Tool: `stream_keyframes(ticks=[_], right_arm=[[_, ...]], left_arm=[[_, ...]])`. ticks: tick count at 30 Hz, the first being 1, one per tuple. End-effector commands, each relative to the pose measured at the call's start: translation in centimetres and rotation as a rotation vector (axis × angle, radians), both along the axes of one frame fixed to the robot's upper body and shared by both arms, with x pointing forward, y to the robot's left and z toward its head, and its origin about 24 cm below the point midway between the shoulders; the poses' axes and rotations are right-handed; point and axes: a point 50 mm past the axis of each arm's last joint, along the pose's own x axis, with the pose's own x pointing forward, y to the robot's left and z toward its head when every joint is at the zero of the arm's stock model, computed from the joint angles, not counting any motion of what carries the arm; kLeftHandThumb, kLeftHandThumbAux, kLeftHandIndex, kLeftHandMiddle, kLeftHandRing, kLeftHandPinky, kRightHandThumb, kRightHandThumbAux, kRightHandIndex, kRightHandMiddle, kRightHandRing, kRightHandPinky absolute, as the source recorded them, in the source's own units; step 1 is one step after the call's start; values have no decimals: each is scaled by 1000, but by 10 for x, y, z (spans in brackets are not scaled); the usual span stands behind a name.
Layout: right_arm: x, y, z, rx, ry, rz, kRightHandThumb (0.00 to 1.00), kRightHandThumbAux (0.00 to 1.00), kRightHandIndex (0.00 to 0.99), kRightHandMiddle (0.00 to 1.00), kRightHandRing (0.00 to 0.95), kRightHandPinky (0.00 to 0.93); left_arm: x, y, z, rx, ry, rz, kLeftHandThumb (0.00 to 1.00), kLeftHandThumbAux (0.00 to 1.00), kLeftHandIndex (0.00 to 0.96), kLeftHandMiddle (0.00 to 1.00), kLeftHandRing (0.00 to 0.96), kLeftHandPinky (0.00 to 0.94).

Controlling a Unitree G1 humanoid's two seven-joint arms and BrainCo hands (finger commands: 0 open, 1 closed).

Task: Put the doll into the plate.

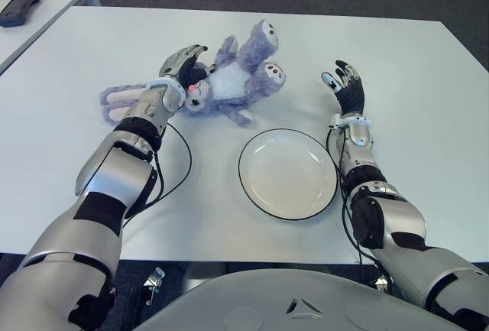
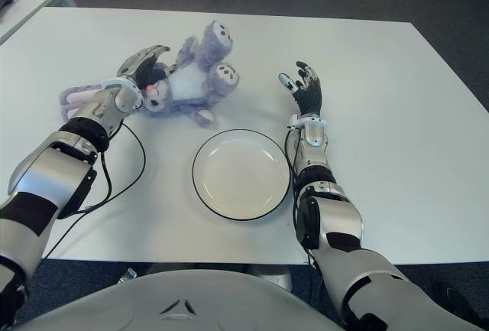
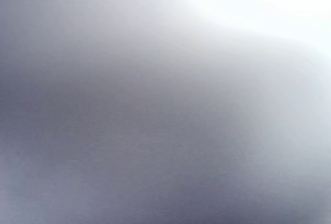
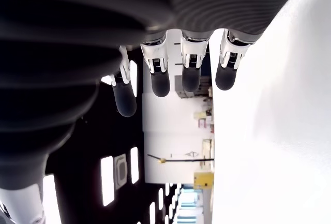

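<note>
While your left robot hand (image 1: 182,67) lies over the doll (image 1: 229,79) on the worktop (image 1: 428,79) (grip state: cannot tell), the doll sits beyond the plate (image 1: 288,173); your right robot hand (image 1: 345,86) is spread, empty.

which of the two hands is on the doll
The left hand, over the purple doll left of the plate. The right hand is open, away from it.

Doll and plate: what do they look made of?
Doll: soft plush fabric, going by its fuzzy purple and white pile; left hand lies on it. Plate: smooth, faintly glossy white with a thin dark rim, probably ceramic, possibly melamine. Right hand is beside the plate, open.
</note>
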Motion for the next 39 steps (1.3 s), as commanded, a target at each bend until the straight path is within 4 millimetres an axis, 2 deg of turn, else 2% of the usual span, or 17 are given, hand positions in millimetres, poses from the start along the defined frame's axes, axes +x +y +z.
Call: stream_keyframes(ticks=[1, 9, 27, 39], right_arm=[[-145, 6, -151, 167, 582, -140, 0, 622, 153, 82, 48, 47], [-145, 5, -151, 168, 586, -145, 0, 631, 172, 87, 47, 45], [-143, 5, -150, 161, 577, -142, 0, 612, 148, 93, 53, 58], [-143, 6, -150, 138, 582, -137, 0, 605, 130, 90, 58, 62]], left_arm=[[-36, 16, -64, 111, 301, -39, 308, 200, 0, 0, 0, 18], [-34, 17, -58, 132, 293, -78, 297, 209, 0, 0, 0, 27], [-34, 17, -41, 159, 263, -174, 275, 218, 0, 0, 0, 29], [-31, 5, -24, 137, 217, -230, 261, 232, 0, 0, 0, 48]])
